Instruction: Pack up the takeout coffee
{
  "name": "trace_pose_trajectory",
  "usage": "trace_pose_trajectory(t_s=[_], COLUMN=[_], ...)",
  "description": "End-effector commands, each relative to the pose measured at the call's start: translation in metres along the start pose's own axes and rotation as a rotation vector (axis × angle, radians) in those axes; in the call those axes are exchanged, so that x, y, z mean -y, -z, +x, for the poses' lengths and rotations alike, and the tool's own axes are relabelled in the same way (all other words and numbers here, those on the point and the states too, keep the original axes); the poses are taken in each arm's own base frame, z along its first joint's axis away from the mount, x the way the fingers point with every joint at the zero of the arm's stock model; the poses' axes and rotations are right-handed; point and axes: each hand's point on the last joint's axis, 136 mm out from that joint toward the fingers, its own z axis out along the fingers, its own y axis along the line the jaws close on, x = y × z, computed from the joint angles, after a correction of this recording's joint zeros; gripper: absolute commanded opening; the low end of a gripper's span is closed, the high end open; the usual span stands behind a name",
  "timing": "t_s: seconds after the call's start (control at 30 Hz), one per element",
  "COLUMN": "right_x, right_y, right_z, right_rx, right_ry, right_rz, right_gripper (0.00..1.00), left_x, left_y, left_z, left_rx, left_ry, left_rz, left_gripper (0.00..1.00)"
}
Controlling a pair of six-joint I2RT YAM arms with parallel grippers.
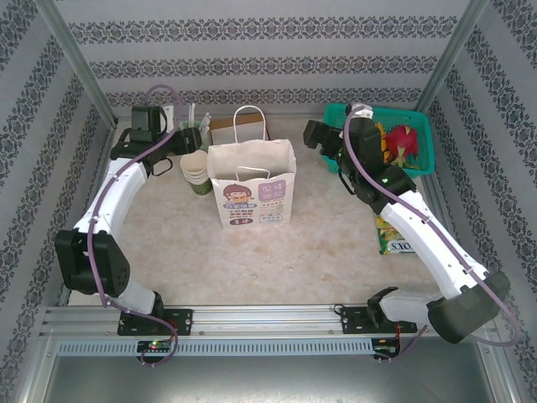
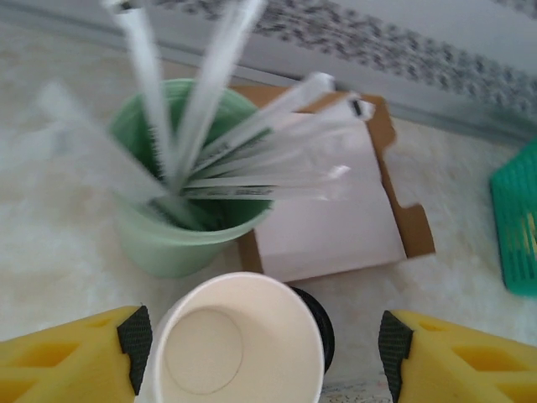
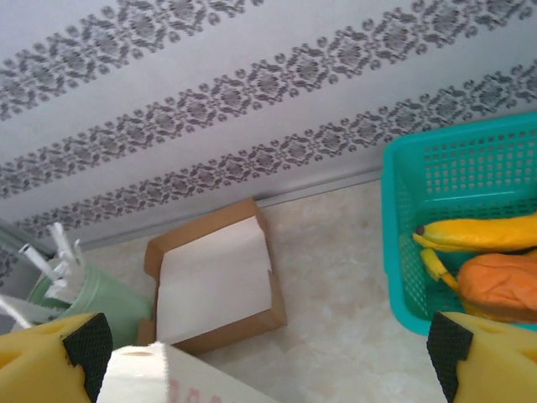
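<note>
Cup stack [image 2: 239, 336] overlaps the takeout coffee [image 2: 323, 327], beside straw holder [image 2: 176, 235].

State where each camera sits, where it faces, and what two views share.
Top external: above and behind, looking down on the table; both arms show.
Left wrist: looks down on the cup stack and straw holder; own yellow fingers show.
Right wrist: faces the wall over the teal basket; own fingers show.
Shared: both wrist views hold the napkin box.
</note>
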Motion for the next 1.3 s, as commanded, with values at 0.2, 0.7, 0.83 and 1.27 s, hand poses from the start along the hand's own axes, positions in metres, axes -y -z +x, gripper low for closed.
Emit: trace_pose_trajectory(t_s=[0.2, 0.7, 0.83, 1.27], right_x=[0.006, 0.015, 0.015, 0.015], right_y=[0.006, 0.013, 0.013, 0.012], right_z=[-0.007, -0.003, -0.002, -0.001], right_rx=[0.012, 0.015, 0.008, 0.005], right_ry=[-0.041, -0.056, -0.059, -0.064], right_rz=[-0.013, 0.008, 0.007, 0.007], right_gripper=[0.98, 0.98, 0.98, 0.98], left_x=[0.02, 0.018, 0.019, 0.02], left_y=[-0.05, -0.07, -0.063, -0.065], left_z=[-0.013, -0.024, -0.029, -0.027], left_rx=[0.08, 0.111, 0.124, 0.103], left_ry=[-0.407, -0.443, -0.448, -0.454], left_rz=[0.147, 0.131, 0.122, 0.133], left_gripper=[0.63, 0.15, 0.01, 0.39])
